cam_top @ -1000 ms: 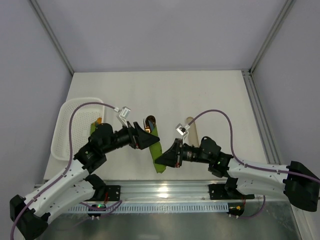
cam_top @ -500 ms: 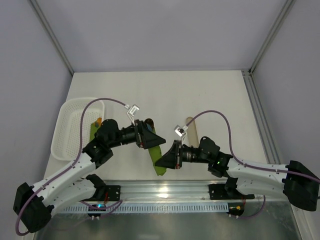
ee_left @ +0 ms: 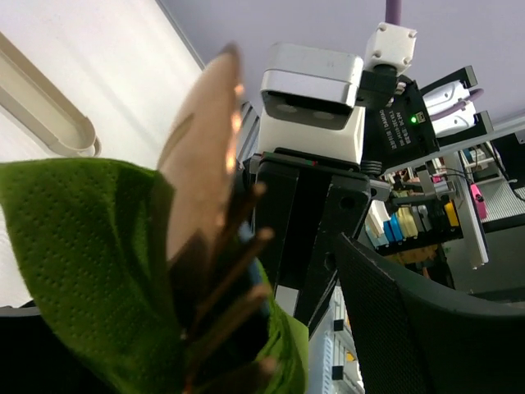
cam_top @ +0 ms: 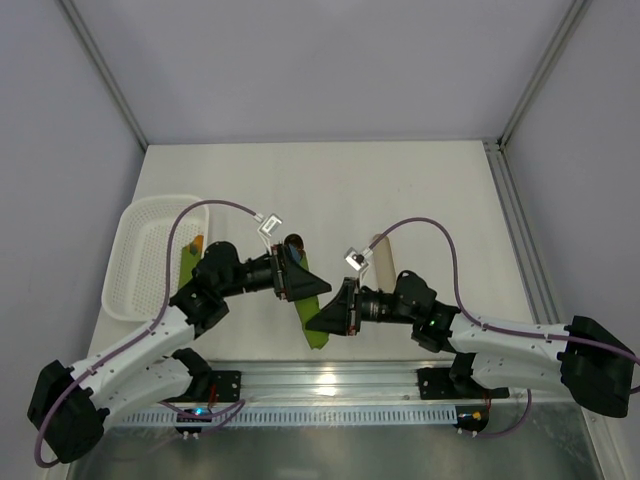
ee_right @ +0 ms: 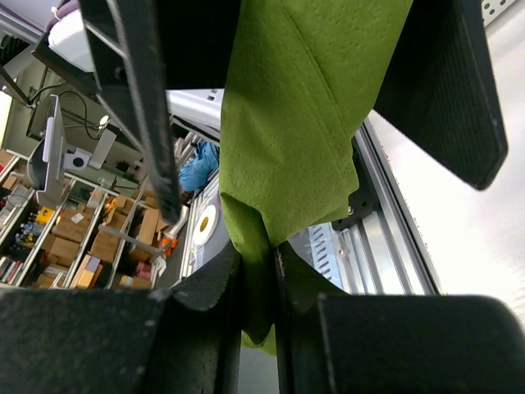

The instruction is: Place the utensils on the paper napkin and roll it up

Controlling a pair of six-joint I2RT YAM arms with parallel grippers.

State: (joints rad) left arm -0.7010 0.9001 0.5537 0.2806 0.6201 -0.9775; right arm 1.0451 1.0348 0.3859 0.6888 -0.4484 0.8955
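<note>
Robotics lab: framed test cell, grey panel walls [cam_top: 330,70], white table [cam_top: 400,190]; beyond it storage shelves [ee_right: 57,238] of boxes, mesh office chair [ee_left: 426,328].

Paper napkin [cam_top: 313,312], wrapped round the utensils [ee_left: 215,234]: centre of the tabletop [cam_top: 400,190], toward the near edge, long axis running far to near.

Left tool [cam_top: 296,274] sits at its far end and right tool [cam_top: 320,320] at its near end. The near end is nipped between the right tool's fingers [ee_right: 205,295].

Spoon [ee_left: 201,156] and fork [ee_left: 239,261] stick out of the napkin's far end, side by side and touching.

Mesh basket [cam_top: 125,235]: left edge of the tabletop, left of the left arm.

Oblong piece [cam_top: 384,262]: right of the napkin and apart from it, behind the right tool.
</note>
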